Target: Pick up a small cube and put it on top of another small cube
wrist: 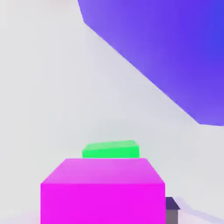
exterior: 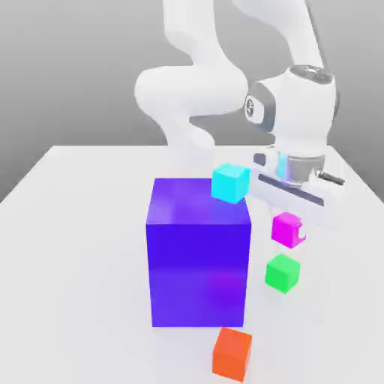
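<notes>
Currently, reading the exterior view from its left to its right, a white desk [exterior: 67,225] carries a big blue-violet block [exterior: 199,262] near the middle. A small orange-red cube [exterior: 232,354] sits on the desk just in front of the block's right corner, and a small cyan cube [exterior: 230,183] appears at the block's upper right corner; whether it rests on the block or behind it cannot be told. Further right, the white robot arm [exterior: 217,90] bends down to its gripper [exterior: 294,229], which is closed tight on the small magenta cube [exterior: 286,229] and holds it in the air. Just below that cube, apart from it, the small green cube [exterior: 283,272] rests on the desk.

From the hand view, the magenta cube [wrist: 103,190] fills the foreground, with the green cube [wrist: 110,149] showing past its far edge.

The step in hand seems to be the carry: the magenta cube is lifted and roughly over its target. The next move likely calls for lining it up squarely above the green cube, lowering until the faces meet, then releasing.

No brands, labels or writing are visible on any object.
</notes>
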